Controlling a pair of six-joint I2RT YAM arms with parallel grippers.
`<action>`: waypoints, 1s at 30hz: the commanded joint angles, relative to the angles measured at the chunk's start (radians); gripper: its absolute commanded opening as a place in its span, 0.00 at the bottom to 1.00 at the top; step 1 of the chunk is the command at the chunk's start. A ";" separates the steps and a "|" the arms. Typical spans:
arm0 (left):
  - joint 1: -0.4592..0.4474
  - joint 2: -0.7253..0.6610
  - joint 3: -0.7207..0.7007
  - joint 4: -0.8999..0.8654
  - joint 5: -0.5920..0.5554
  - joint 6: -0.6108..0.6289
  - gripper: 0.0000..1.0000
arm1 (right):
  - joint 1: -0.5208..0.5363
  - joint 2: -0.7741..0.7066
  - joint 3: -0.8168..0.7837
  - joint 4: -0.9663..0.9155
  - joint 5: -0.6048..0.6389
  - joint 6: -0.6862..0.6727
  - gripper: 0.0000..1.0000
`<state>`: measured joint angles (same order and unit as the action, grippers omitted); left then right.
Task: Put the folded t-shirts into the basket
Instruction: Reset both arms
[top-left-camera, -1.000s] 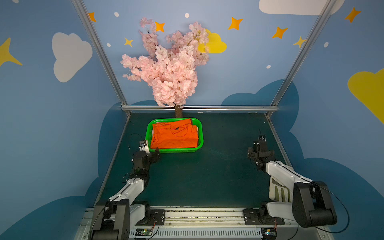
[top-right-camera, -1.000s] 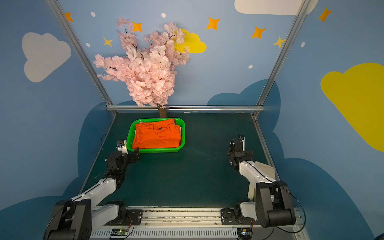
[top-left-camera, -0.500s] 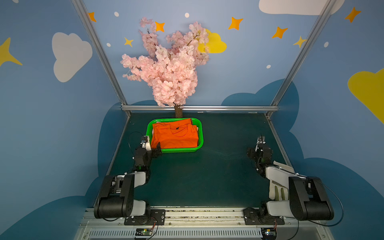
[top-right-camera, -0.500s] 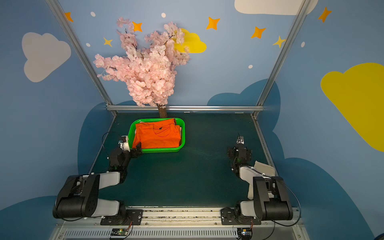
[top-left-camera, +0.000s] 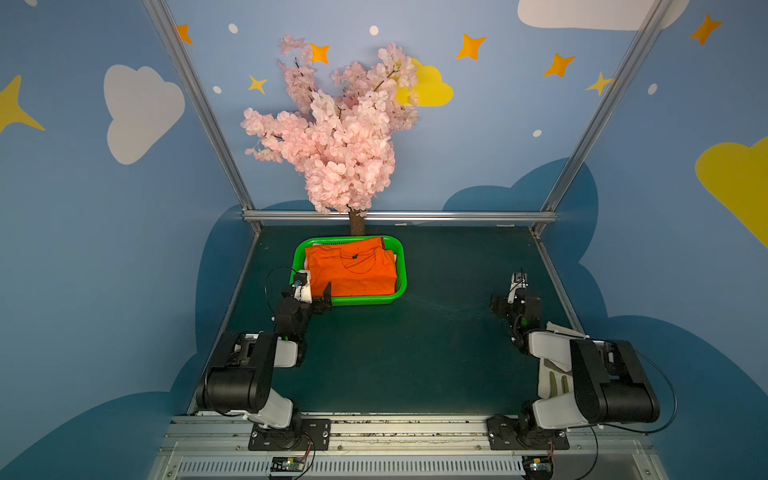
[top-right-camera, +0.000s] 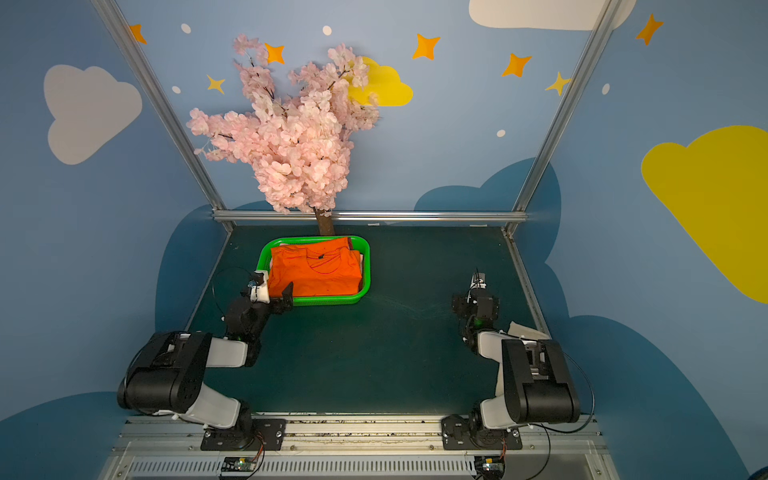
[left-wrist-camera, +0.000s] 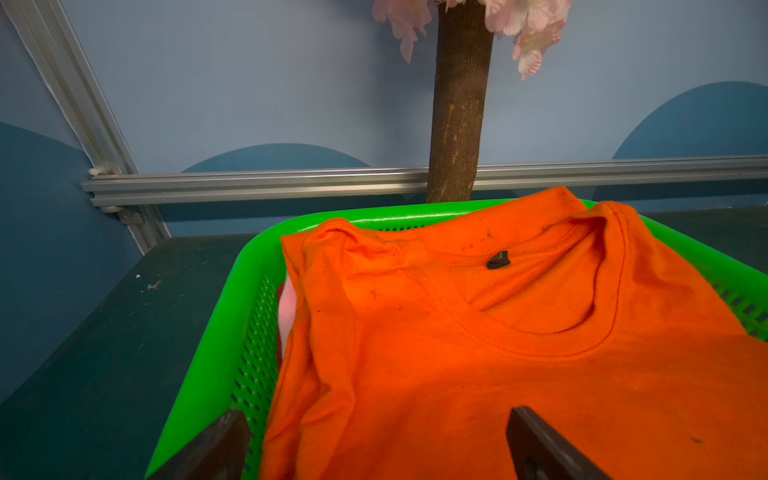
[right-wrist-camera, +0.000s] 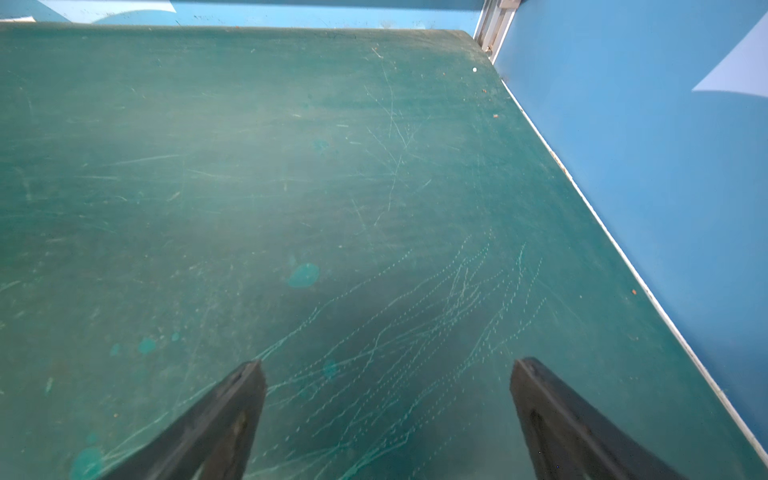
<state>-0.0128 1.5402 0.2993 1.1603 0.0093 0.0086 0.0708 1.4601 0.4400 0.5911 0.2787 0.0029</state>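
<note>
Both arms are folded low, their elbows drawn back near the bases at the bottom of the frame. In both top views the left arm (top-left-camera: 266, 357) rises from the lower left. The left gripper (top-left-camera: 316, 291) is left of centre, jaws spread wide and holding nothing. The right arm (top-left-camera: 582, 365) is bunched at the lower right, with the right gripper (top-left-camera: 514, 296) at mid-right, pointing up the frame. In the right wrist view its dark fingers (right-wrist-camera: 232, 415) stand well apart, gripping nothing.

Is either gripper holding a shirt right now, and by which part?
Nothing is held. The left gripper is open at the basket corner, not pinching the orange t-shirt lying inside. The right gripper is open over the table.
</note>
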 joint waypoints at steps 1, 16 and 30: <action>-0.019 0.024 -0.001 -0.107 -0.050 0.025 1.00 | -0.003 0.002 0.024 -0.004 -0.008 0.000 0.98; -0.050 0.031 0.050 -0.187 -0.020 0.078 1.00 | -0.003 0.000 0.023 -0.002 -0.007 0.000 0.98; -0.080 0.032 0.053 -0.190 -0.065 0.101 1.00 | -0.003 0.001 0.022 -0.002 -0.007 -0.001 0.98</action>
<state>-0.0864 1.5444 0.3592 1.0866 -0.0368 0.0631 0.0704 1.4601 0.4450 0.5900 0.2752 0.0029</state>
